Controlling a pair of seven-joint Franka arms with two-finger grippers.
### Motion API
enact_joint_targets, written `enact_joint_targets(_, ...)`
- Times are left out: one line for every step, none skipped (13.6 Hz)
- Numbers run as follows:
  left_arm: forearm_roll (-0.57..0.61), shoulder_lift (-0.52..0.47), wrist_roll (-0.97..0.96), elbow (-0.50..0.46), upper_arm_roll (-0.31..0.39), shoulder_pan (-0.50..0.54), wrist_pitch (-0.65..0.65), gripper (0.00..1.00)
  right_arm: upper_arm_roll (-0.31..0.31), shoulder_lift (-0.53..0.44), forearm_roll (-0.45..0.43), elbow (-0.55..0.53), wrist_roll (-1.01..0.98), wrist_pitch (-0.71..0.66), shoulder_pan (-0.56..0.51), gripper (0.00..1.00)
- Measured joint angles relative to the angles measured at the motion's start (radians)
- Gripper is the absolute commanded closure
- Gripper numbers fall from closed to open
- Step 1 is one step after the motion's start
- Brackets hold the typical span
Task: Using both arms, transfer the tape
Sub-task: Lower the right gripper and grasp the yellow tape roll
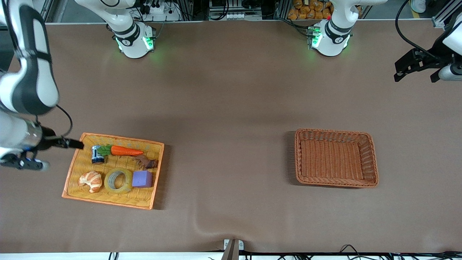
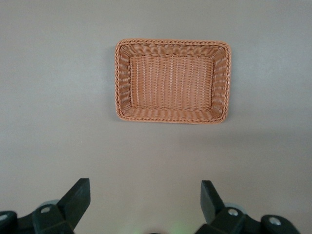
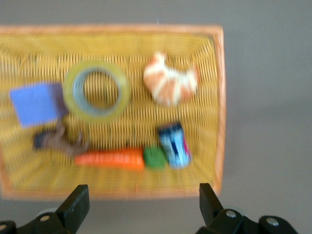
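Inside yellow tray (image 1: 74, 169), tape (image 1: 118, 180) lies flat, hole upward; both grippers' fingers spread.

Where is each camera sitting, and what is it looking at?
Front view: high across the table, facing both bases; shows the right gripper beside the yellow tray and the left gripper.
Left wrist view: looks down at the brown basket, open fingers showing.
Right wrist view: looks down at the tape in the tray, open fingers showing.
Shared: front and left wrist show the basket; front and right wrist the tray.
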Motion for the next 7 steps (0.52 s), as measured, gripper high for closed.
enact_joint_targets(0.000, 0.000, 0.000, 0.000, -0.006, 0.000, 0.000, 0.00, 0.002, 0.036, 0.001, 0.001, 0.011, 0.076, 0.001, 0.00)
enact_joint_targets(0.000, 0.000, 0.000, 0.000, -0.010, 0.000, 0.000, 0.00, 0.005, 0.065, 0.002, 0.002, 0.033, 0.127, 0.003, 0.00)
enact_joint_targets(0.000, 0.000, 0.000, 0.000, -0.013, 0.000, 0.000, 0.00, 0.008, 0.088, 0.002, 0.002, 0.066, 0.162, 0.010, 0.00)
enact_joint_targets(0.000, 0.000, 0.000, -0.001, -0.016, 0.000, -0.001, 0.00, 0.011, 0.110, 0.002, 0.003, 0.105, 0.195, 0.018, 0.00)
enact_joint_targets(0.000, 0.000, 0.000, -0.001, -0.018, 0.000, -0.005, 0.00, 0.013, 0.132, 0.002, 0.003, 0.144, 0.223, 0.027, 0.00)
enact_joint_targets(0.000, 0.000, 0.000, -0.001, -0.019, -0.001, -0.010, 0.00, 0.014, 0.155, 0.002, 0.003, 0.186, 0.242, 0.032, 0.00)
enact_joint_targets(0.000, 0.000, 0.000, -0.001, -0.020, -0.001, -0.011, 0.00, 0.015, 0.179, 0.002, 0.003, 0.230, 0.254, 0.035, 0.00)
